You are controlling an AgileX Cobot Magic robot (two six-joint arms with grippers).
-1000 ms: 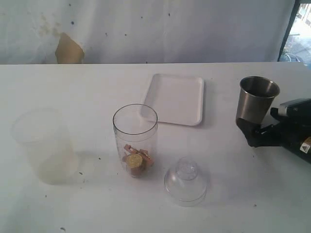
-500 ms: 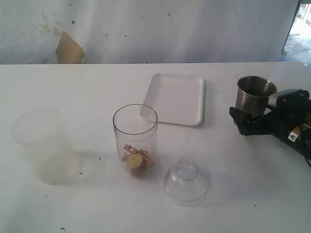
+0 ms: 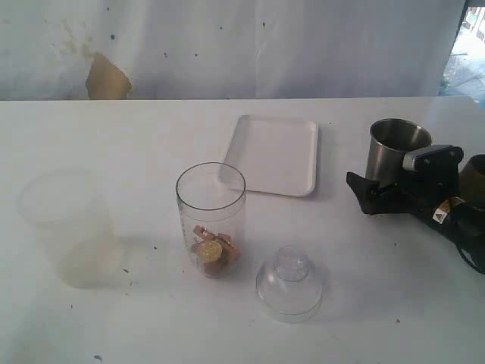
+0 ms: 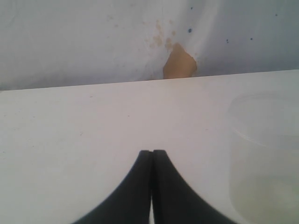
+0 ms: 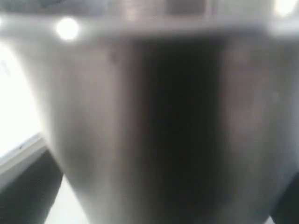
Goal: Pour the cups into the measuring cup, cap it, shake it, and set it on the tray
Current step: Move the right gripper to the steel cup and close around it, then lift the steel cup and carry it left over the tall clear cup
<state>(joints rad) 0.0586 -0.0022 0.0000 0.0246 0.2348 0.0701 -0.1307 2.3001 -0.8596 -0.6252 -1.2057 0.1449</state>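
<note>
Measuring cup [image 3: 211, 220]: upright on the table [image 3: 114, 129], left of centre in the exterior view, uncapped. A small heap of brown pieces and 1 gold round piece lies at its bottom, so 1 pour appears complete.

Cap [image 3: 289, 284]: neck up on the table, just beside the measuring cup at the near right. Capping is not done.

Tray [image 3: 274, 155]: behind the measuring cup and apart from it. Final placement is not done.

Steel tumbler [image 3: 395, 152]: upright at the right, well apart from the measuring cup. Its contents cannot be seen.

Right gripper [image 3: 375, 186]: jaws spread wide, 1 on each side of the tumbler's lower wall, with no clamping evident.

Left gripper [image 4: 152, 182]: jaws pressed together, holding nothing, near the frosted cup [image 3: 68, 227].

The wooden cup cannot be made out with certainty.

Remaining, by judgement: grasp the tumbler, pour, cap, shake, set on the tray.
</note>
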